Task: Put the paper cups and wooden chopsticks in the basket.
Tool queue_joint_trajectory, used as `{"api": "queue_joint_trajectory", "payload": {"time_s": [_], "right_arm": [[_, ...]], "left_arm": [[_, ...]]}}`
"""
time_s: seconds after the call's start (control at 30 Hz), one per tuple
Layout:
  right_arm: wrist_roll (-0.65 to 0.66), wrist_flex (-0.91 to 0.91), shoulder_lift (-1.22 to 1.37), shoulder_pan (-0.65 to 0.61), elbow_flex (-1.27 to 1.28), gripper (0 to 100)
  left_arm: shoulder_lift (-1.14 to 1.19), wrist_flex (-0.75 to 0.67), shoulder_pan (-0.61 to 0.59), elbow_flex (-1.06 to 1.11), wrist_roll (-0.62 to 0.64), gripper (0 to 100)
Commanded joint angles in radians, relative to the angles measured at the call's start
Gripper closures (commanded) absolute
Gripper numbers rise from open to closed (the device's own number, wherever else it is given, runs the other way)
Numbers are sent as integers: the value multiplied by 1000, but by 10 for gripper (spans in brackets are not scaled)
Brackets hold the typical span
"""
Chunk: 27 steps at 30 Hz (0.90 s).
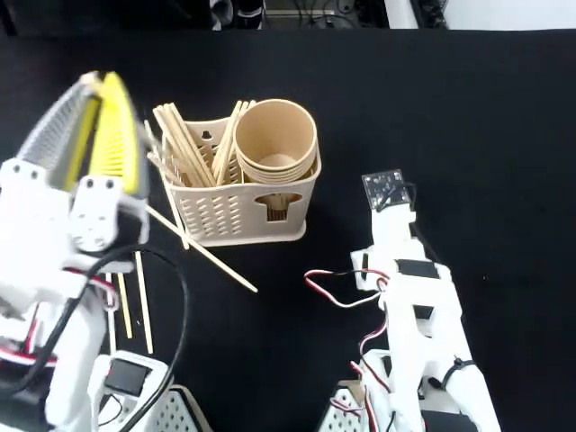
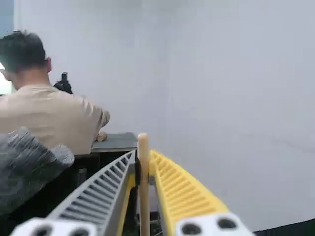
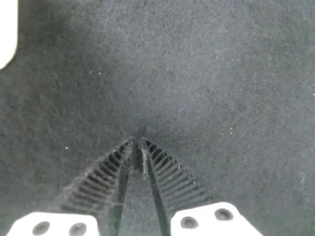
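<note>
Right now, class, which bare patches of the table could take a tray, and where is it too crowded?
Free: the black cloth right of the basket, beyond the right arm; also the strip between them. Crowded: left of the basket, where the left pincer holds a chopstick and loose chopsticks lie by that arm.

1. No text, number, brand or sign can be read in any of the views.
2. The small circuit board (image 1: 384,187) on the right arm is too small to tell whether it bears print.
3. The basket (image 1: 236,220) has a cut-out shape in its front wall; it is not a letter or a number.
</note>
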Motion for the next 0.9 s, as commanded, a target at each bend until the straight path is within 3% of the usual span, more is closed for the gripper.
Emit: {"api": "queue_joint_trajectory", "payload": {"time_s": [0.0, 0.17, 0.57, 0.73, 0.87], "right_arm": [[6, 2, -4, -5, -10, 986], [6, 2, -4, -5, -10, 986], [6, 2, -4, -5, -10, 986], [6, 2, -4, -5, -10, 986], [6, 2, -4, -5, -10, 986]], "left_arm": [[32, -104, 70, -4, 11, 971], [112, -155, 71, 10, 11, 971], [199, -270, 13, 280, 11, 971], [153, -121, 10, 271, 11, 952], [106, 86, 10, 150, 43, 827]]}}
